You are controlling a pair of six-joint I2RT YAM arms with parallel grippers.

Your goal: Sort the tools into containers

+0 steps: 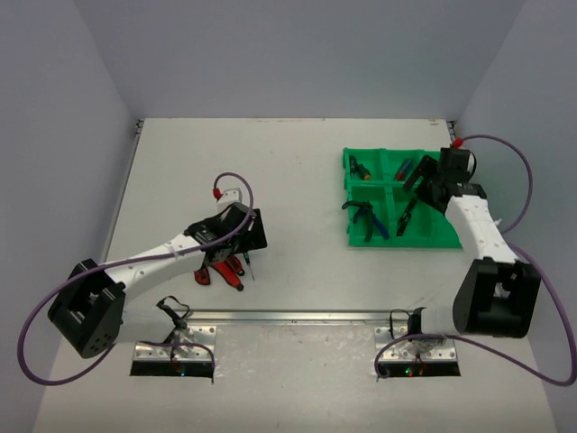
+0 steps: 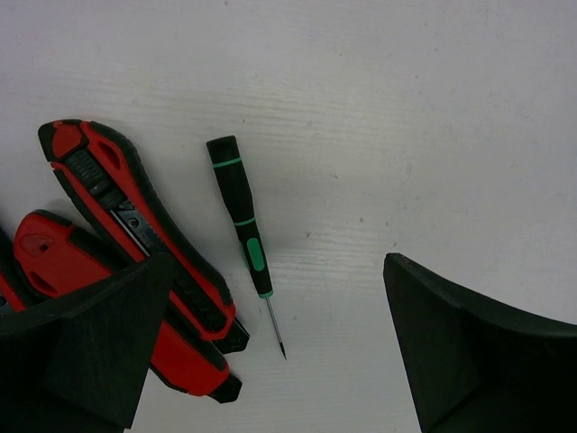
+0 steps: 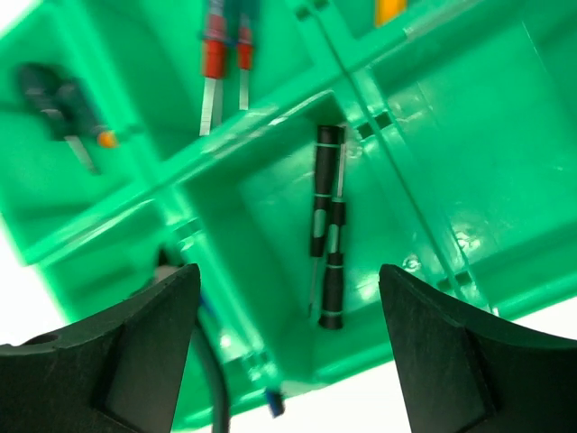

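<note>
From above, we see the left gripper (image 1: 245, 246) hiding part of the red cutters (image 1: 222, 271) on the tabletop (image 1: 297, 180). Its camera shows it wide over a green screwdriver (image 2: 242, 216). The right gripper (image 3: 288, 271) hangs wide over the blurry tray (image 3: 451, 162), with two black screwdrivers (image 3: 332, 280) inside.

Beside the left hand (image 2: 278, 298): two red cutters (image 2: 126, 216) plainly seen, one green-banded screwdriver (image 2: 242, 221). Under the right hand (image 3: 288, 280): two black screwdrivers (image 3: 332, 271).
</note>
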